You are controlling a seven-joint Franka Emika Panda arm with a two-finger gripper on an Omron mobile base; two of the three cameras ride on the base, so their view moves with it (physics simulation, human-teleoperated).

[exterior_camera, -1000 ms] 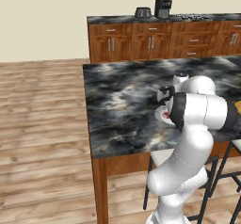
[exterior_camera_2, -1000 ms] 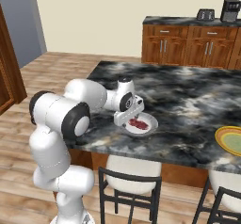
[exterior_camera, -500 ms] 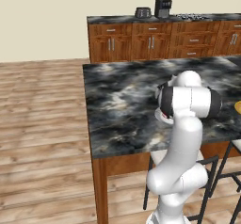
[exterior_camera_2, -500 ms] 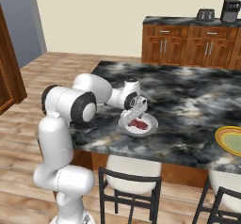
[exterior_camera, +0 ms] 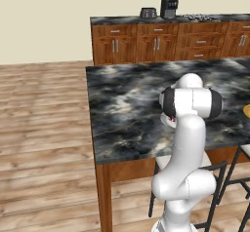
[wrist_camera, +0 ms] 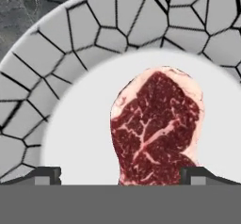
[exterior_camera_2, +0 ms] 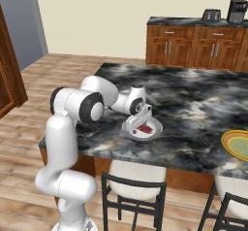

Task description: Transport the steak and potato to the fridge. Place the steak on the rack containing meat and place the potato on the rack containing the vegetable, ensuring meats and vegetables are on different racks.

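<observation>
Your gripper (wrist_camera: 120, 175) hangs low over the steak (wrist_camera: 156, 126) on the plate (wrist_camera: 75, 63), frame centre, fingers spread apart astride it.

No legible text, label, brand, number or sign is seen in any view. The plate (wrist_camera: 70, 53) is marked by dark crackle lines alone, not by letters. The two small appliances (exterior_camera_2: 224, 12) on the far counter are too small for any marking to be made out.
</observation>
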